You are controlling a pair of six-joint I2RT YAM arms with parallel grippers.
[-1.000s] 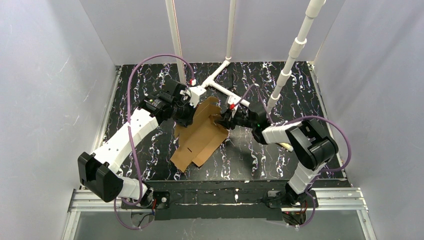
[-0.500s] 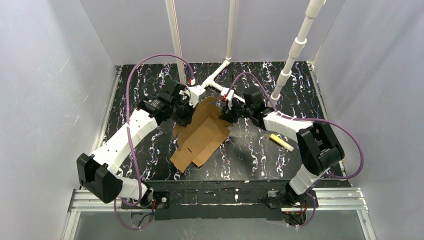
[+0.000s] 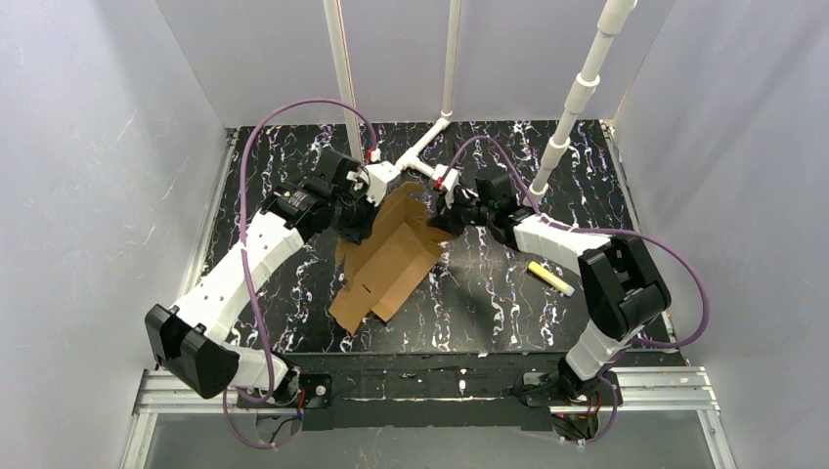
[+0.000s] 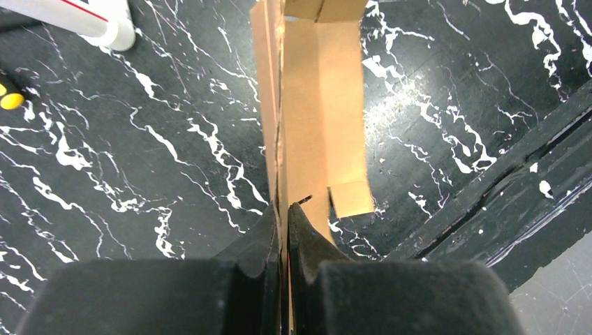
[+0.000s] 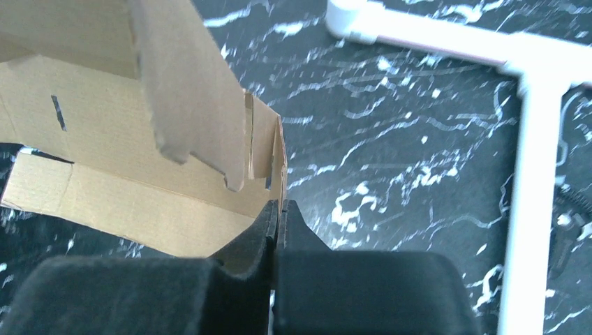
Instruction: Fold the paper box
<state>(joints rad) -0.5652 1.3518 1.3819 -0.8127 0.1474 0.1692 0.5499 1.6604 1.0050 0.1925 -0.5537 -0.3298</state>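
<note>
— Paper box [image 3: 389, 262]: where is it pictured?
— At the middle of the table [image 3: 508, 293], between the two arms, with its far end raised and its near flaps lying on the surface.
— Why is it held so?
— Opposite edges are gripped, it is judged, so that the side panels can be stood up along their creases.
— And the pincers?
— The left pincer [image 4: 283, 209] is clamped on one cardboard edge, the right pincer [image 5: 278, 206] on the other, with no gap beyond the sheet's thickness.
</note>
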